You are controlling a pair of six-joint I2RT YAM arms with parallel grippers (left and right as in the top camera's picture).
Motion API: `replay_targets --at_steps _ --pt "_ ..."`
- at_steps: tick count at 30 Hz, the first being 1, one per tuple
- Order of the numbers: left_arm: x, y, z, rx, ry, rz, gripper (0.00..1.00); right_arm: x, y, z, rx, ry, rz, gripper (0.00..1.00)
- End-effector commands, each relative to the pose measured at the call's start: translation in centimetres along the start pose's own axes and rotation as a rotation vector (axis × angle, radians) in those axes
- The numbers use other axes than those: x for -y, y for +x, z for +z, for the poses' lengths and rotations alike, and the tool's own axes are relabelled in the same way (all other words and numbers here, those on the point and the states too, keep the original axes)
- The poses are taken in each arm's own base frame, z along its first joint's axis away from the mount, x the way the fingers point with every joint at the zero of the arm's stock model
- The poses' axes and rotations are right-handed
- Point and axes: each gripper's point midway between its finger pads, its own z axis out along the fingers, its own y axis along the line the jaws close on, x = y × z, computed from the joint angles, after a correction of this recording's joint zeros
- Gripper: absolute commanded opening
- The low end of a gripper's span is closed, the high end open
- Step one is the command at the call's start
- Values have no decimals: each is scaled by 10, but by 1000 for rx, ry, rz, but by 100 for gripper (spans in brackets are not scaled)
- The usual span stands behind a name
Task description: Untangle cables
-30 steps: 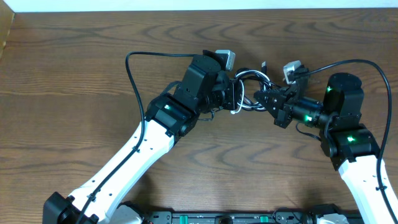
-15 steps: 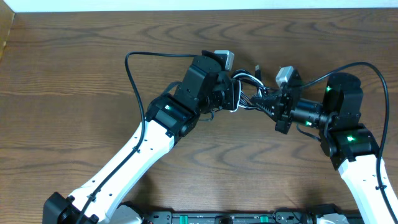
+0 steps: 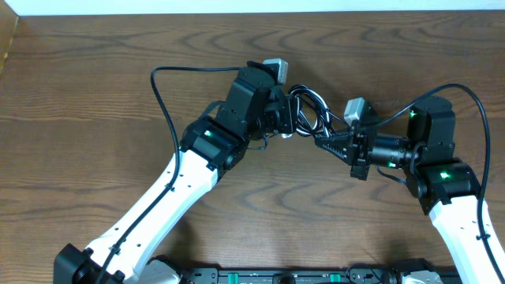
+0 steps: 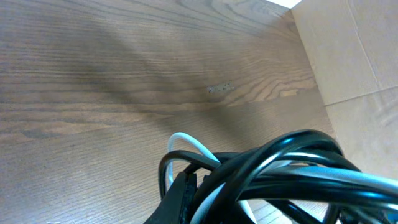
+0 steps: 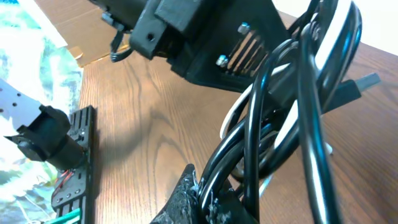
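The cables (image 3: pixel 310 101) bunch between left fingers (image 3: pixel 287 118) and right fingers (image 3: pixel 327 142).

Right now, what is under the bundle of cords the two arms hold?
Only bare wooden table shows under the cables. The spot directly beneath, hidden by the loops, cannot be seen.
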Motion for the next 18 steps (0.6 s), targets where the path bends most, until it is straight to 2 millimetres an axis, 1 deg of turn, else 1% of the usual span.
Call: replay_targets --at_steps 1,7,10,13,18 --pt "-10 -21 -7 68 -35 -38 7 -16 -6 -1 30 -84 -59 1" --pt "-13 -24 -7 85 -55 -68 7 -23 -8 -2 45 -125 -90 1" --pt "-14 -24 -7 86 -55 -91 7 -23 -7 -2 43 -125 -86 1" --pt "-18 -27 -8 110 -79 -146 8 -23 -6 -2 38 -126 -75 1" --pt "-11 -37 -8 150 -43 -198 8 -25 0 -2 21 -128 -41 1"
